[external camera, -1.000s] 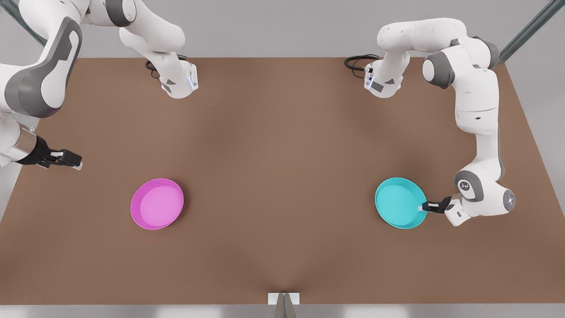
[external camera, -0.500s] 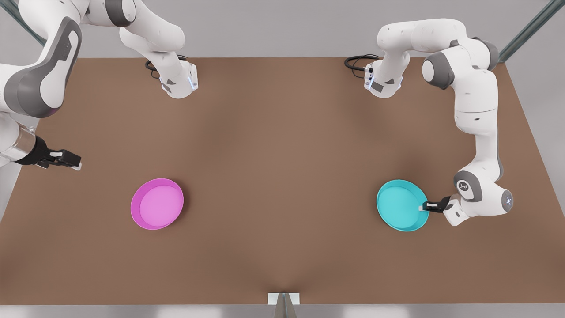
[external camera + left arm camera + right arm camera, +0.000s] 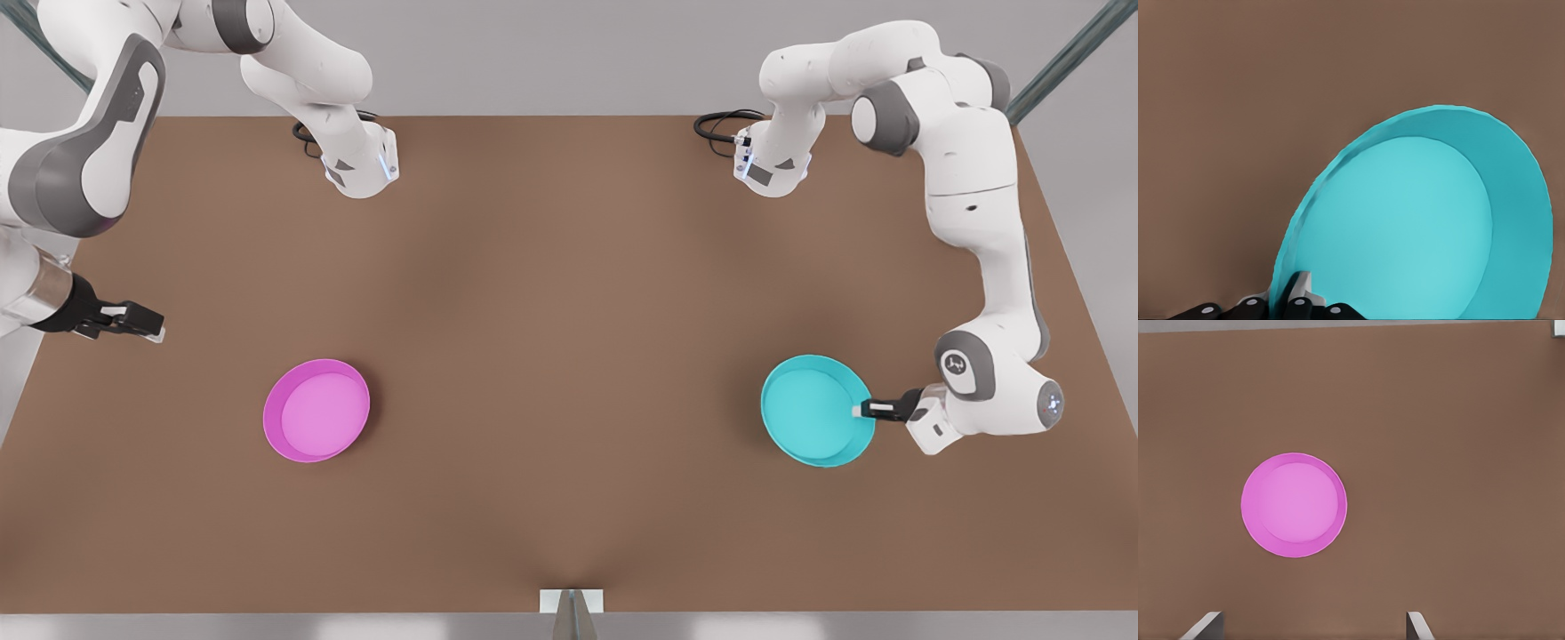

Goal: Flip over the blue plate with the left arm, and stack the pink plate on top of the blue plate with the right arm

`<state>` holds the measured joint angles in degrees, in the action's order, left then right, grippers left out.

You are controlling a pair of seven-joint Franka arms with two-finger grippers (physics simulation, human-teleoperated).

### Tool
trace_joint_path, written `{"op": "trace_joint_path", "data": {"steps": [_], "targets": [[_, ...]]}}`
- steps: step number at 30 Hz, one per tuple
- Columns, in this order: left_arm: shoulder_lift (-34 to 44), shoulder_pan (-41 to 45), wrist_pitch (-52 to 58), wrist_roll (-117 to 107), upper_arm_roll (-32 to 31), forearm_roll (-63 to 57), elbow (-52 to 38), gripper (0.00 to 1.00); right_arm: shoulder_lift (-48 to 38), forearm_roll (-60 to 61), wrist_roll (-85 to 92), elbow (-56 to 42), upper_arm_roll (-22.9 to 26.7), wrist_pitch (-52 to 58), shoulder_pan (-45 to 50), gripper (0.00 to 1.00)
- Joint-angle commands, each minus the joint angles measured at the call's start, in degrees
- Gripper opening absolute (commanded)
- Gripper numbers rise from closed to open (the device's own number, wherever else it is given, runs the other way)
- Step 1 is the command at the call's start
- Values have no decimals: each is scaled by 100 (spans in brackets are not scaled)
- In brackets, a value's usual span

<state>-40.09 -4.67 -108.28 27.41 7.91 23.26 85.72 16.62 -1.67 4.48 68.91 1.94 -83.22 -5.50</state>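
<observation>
Two round shallow plastic plates sit well apart on the brown table point(image 3: 569, 293): the magenta-pink plate point(image 3: 316, 410) toward the front view's left, hollow side up, and the turquoise-cyan plate point(image 3: 816, 410) toward the front view's right. The left gripper point(image 3: 861, 410) reaches in sideways from the front view's right and pinches the cyan plate's rim at the edge nearest that arm; in the left wrist view the rim passes between the black fingers point(image 3: 1298, 308), one inside the hollow and one outside, and the plate point(image 3: 1418, 220) appears tipped up with its inside facing the camera. The right gripper point(image 3: 153, 327) hangs near the table's left edge in the front view, apart from the pink plate point(image 3: 1294, 505), its fingers spread wide with nothing between them.
</observation>
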Motion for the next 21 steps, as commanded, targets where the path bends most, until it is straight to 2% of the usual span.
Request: {"op": "trace_joint_path", "data": {"steps": [1,4,12,21], "targets": [[1,1,8,1,0,-120,-2,25,-1,9,0,0,8,-1,-12,100],[115,133,70,-148,9,-357,-2,24,-1,26,0,0,-1,-1,-12,100],[713,994,316,-1071,-17,-2220,-11,24,-1,26,0,0,-10,-10,-3,100],[924,1856,96,-1721,-26,-3284,50,24,-1,35,0,0,-27,-28,-3,100]]}}
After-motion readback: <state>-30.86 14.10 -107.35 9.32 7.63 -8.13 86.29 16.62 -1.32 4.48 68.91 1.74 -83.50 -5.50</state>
